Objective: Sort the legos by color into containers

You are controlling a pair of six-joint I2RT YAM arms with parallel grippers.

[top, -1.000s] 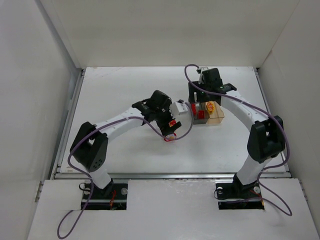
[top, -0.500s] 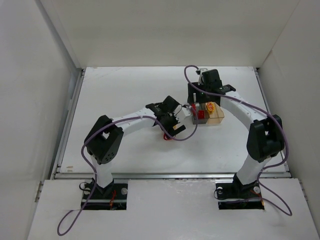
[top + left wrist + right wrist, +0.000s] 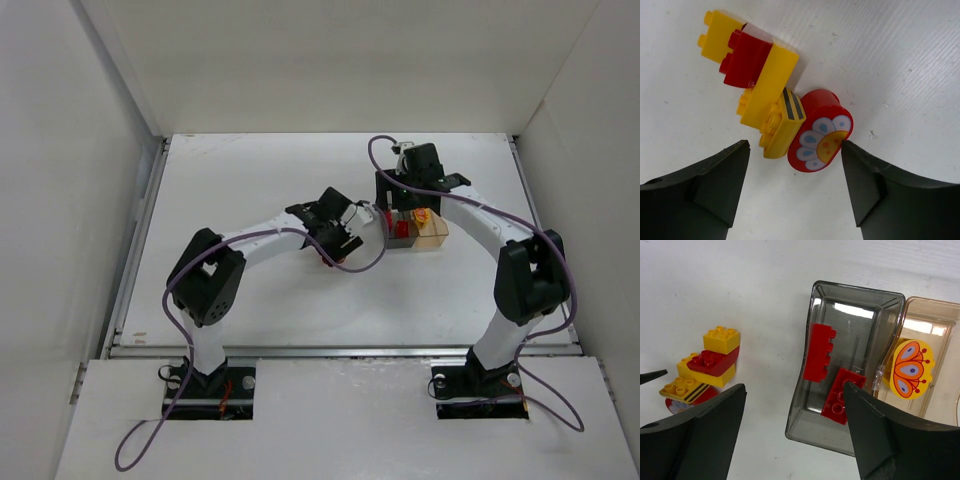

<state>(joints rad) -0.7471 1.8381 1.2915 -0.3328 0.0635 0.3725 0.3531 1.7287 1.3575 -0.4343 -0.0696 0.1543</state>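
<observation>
In the left wrist view a heap of legos lies on the white table: a red round brick with a flower face [image 3: 822, 135], a striped yellow brick [image 3: 782, 127], a long yellow brick [image 3: 770, 82] and a red brick [image 3: 747, 57]. My left gripper [image 3: 794, 145] is open and empty, its jaws on either side of the round brick and the striped one. In the right wrist view the smoky grey container [image 3: 800, 390] holds two red bricks [image 3: 820, 352]. The amber container [image 3: 940, 390] holds a yellow butterfly disc [image 3: 910, 367]. My right gripper [image 3: 794, 386] is open and empty above the grey container.
The lego heap [image 3: 710, 360] lies just left of the joined containers [image 3: 415, 230] at mid-table. Both wrists [image 3: 335, 222] [image 3: 418, 165] crowd that spot. White walls close off the table on three sides.
My left arm has swung its elbow inward and turned its wrist, bringing the open gripper over the lego heap. The right arm and the containers have barely moved.
</observation>
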